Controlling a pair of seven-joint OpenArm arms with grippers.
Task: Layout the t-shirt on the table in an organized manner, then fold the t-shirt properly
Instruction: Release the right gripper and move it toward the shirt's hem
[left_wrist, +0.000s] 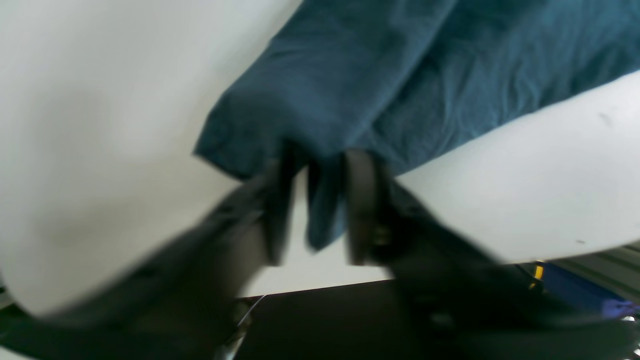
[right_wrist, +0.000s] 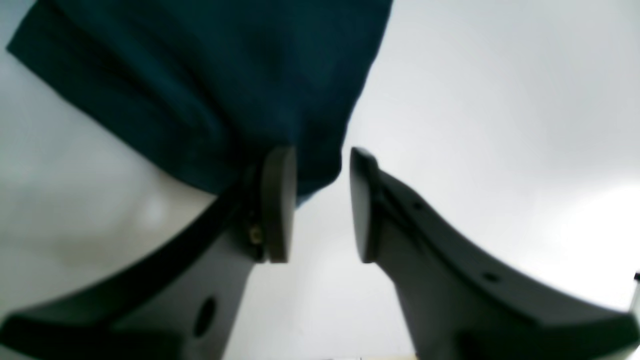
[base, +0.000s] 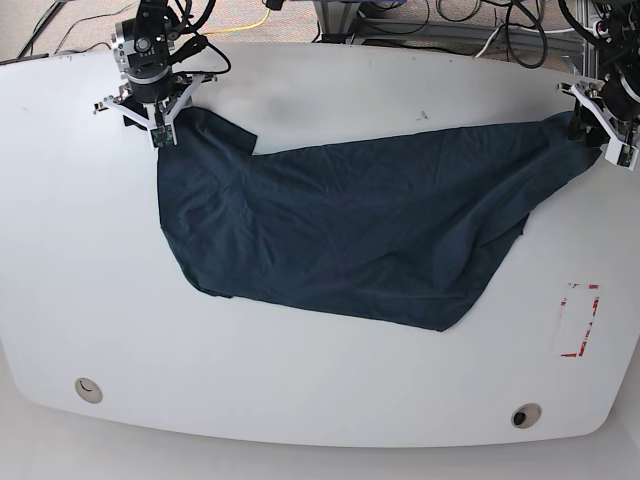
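The dark navy-teal t-shirt (base: 350, 230) lies spread and wrinkled across the white table (base: 300, 400), stretched between both arms at the far side. My right gripper (base: 160, 130) is at the shirt's far left corner. In the right wrist view it (right_wrist: 320, 160) is open, with the t-shirt's edge (right_wrist: 200, 75) behind one finger and bare table (right_wrist: 500, 100) in the gap. My left gripper (base: 600, 135) is at the shirt's far right corner. In the blurred left wrist view its (left_wrist: 320, 165) jaws stand apart with a fold of the t-shirt (left_wrist: 400, 75) hanging between them over the table (left_wrist: 75, 125).
A red dashed rectangle mark (base: 578, 320) is at the right front of the table. Two grommet holes (base: 88, 389) (base: 525, 414) sit near the front edge. Cables (base: 250, 20) run behind the table's far edge. The table's edge lies just beneath the left gripper.
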